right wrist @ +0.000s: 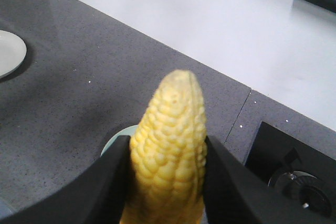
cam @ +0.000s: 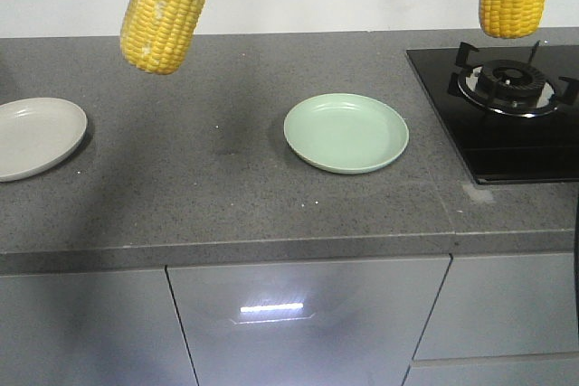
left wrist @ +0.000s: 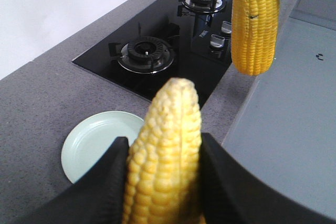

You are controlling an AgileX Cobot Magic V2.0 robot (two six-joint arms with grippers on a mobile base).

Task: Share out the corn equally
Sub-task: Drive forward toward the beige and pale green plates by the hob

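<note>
**End effectors each clamped on one cob, both held clear of bench**

Left end effector [left wrist: 164, 148]: black fingers [left wrist: 105, 177] are closed against both sides of a first bright-yellow husked corn cob [left wrist: 169, 124]. Its tapered tip points away from the wrist camera. In the front view this cob hangs slightly tilted in the air above the speckled dark-grey stone bench [cam: 181, 196]. It sits between a round pale-grey plate [cam: 36, 137] at the left edge and a round pale-green plate [cam: 346, 132] near centre.

Right end effector [right wrist: 167, 148]: black fingers [right wrist: 231, 182] likewise grip a second bright-yellow husked corn cob [right wrist: 170, 114]. In the front view it hangs near upright over the burner [cam: 511, 86] of the black glass gas hob [cam: 507, 151], which is set in the bench at right.

Both plates lie flat on the bench, well apart. The cobs are well apart, and neither touches a plate, the bench or the hob.
</note>
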